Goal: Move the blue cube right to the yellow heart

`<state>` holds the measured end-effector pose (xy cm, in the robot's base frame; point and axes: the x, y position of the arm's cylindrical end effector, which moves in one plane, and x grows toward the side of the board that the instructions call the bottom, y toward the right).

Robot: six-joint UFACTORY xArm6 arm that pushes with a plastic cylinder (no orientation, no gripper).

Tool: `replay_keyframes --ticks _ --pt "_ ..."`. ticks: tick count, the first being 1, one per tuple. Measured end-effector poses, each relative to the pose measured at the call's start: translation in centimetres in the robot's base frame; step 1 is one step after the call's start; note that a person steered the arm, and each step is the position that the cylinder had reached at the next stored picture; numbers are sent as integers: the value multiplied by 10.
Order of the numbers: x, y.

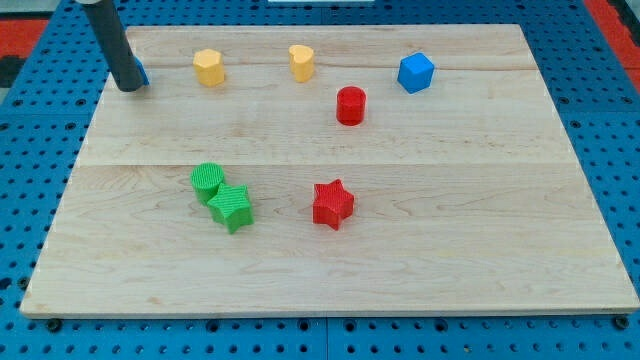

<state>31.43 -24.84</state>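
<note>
The blue cube (416, 72) sits near the view's top right of the wooden board (420, 240). The yellow heart (302, 62) sits at the top centre, well to the left of the cube and apart from it. My tip (130, 87) is at the board's top left corner, far to the left of both blocks. Another blue block (142, 73) shows only as a sliver behind the rod, so its shape cannot be made out.
A yellow hexagonal block (208, 67) stands left of the heart. A red cylinder (350, 105) lies below and between the heart and the cube. A green cylinder (208, 180) touches a green star (232, 208) at lower left. A red star (333, 204) lies at lower centre.
</note>
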Motion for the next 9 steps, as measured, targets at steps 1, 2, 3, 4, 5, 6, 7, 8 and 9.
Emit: replay_keyframes --ticks 1,2,3,4,5,6,7,8,9 --pt "13 68" --pt "48 119" --pt "61 206" --pt "49 240" --pt "12 282" --pt "19 356" --pt "4 388" --pt "-27 388" --pt "-34 402"
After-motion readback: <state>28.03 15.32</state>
